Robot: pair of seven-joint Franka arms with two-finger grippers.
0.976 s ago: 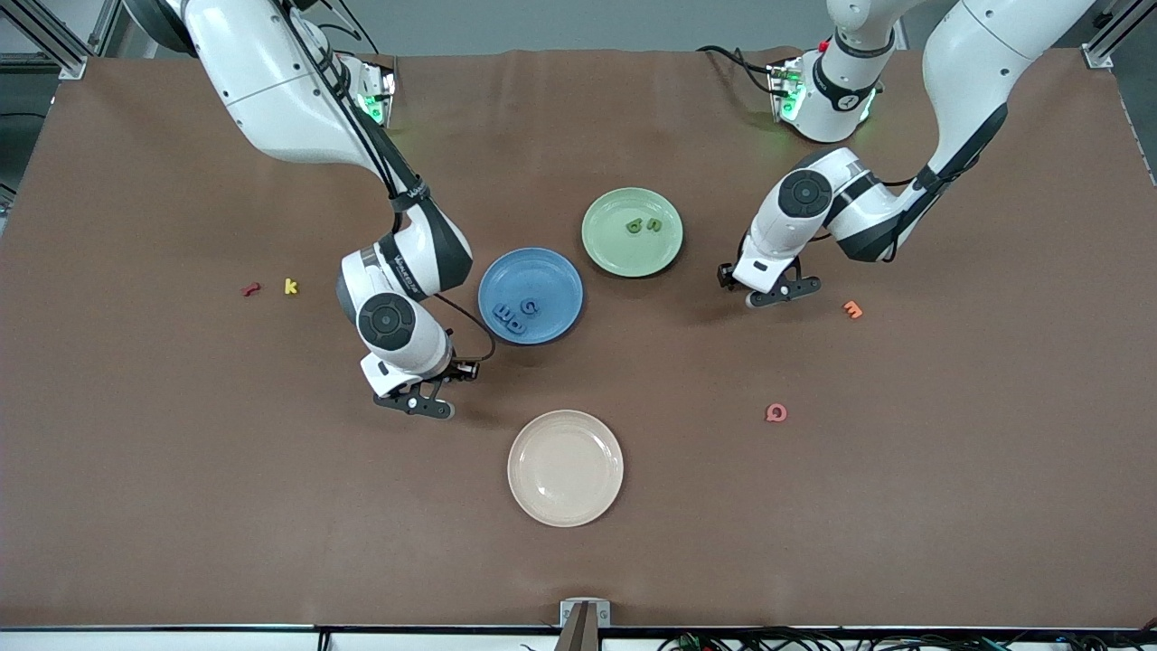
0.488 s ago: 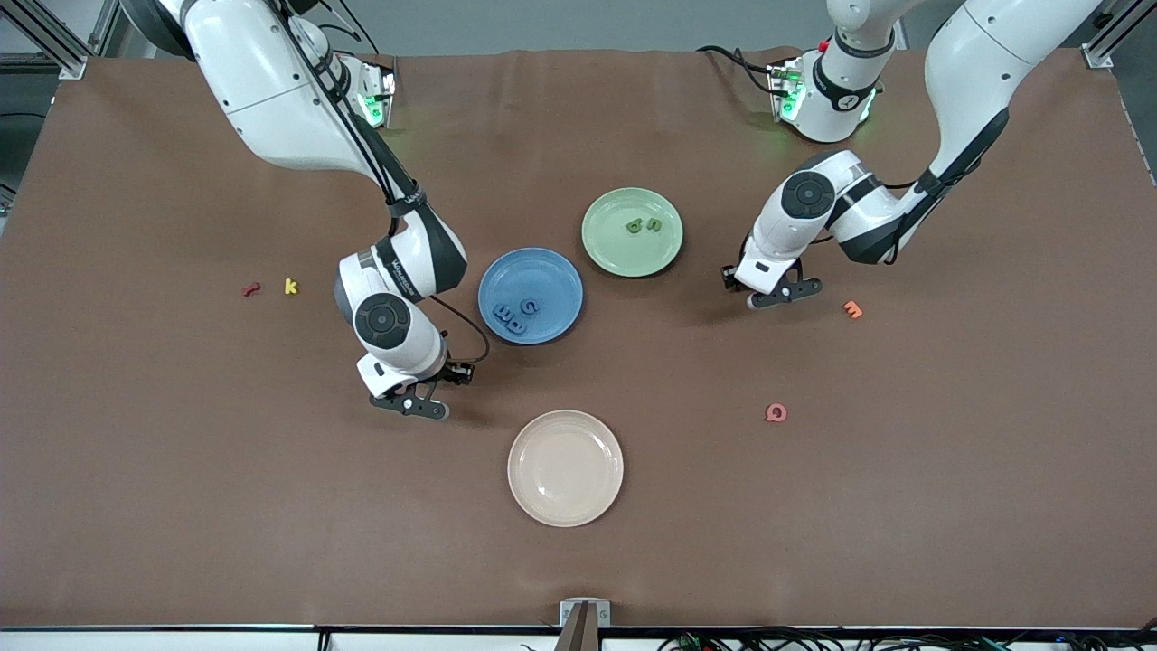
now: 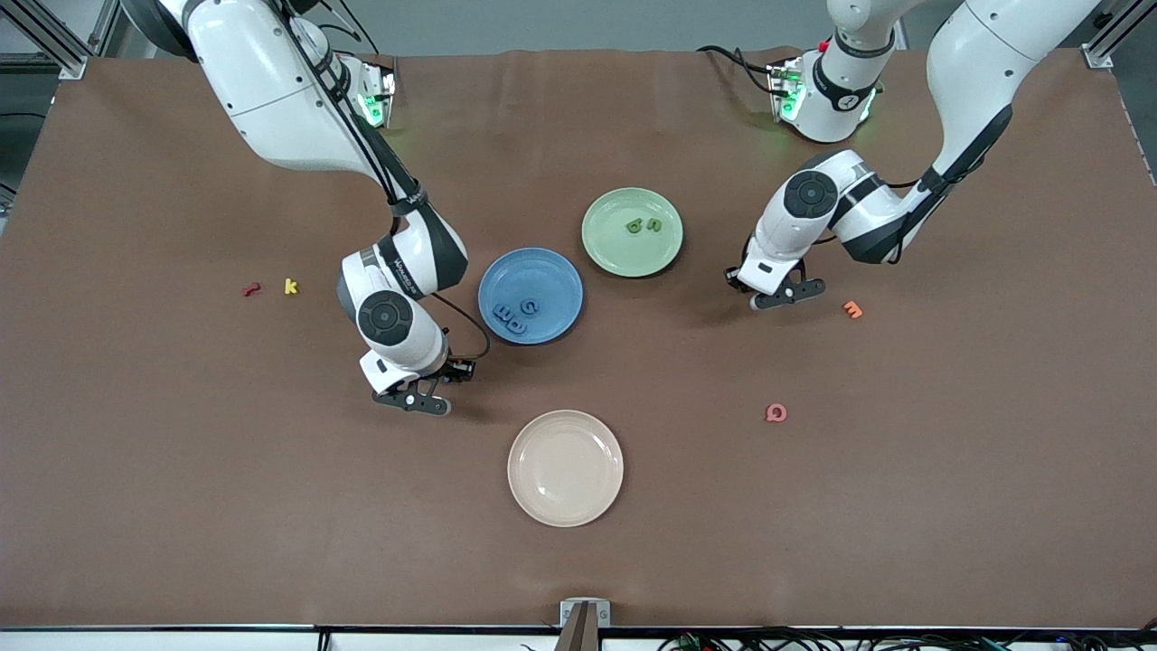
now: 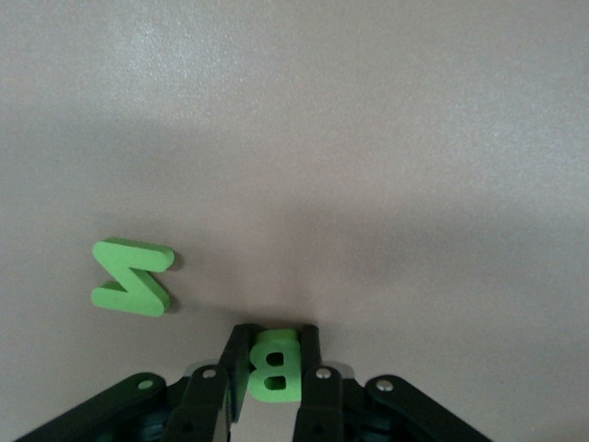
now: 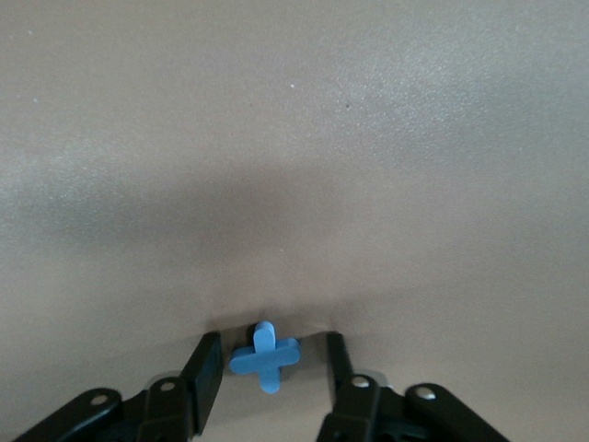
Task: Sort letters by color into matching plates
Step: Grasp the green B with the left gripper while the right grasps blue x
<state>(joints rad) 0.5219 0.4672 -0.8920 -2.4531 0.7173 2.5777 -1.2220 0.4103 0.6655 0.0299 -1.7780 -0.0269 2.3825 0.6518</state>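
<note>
Barely shifted since before. Left gripper [image 4: 273,368] clamped on green B [image 4: 274,366]; right gripper [image 5: 267,368] jaws apart around blue X [image 5: 265,355]: close squarely, lift straight off surface [image 3: 813,506].

Letters [image 3: 517,316] in both plates [image 3: 530,262], others outside.

bare table lies open between the blue plate [image 3: 531,296] and cream plate [image 3: 565,467], while a green n [image 4: 132,277] sits just beside the left gripper [image 4: 273,368].
</note>
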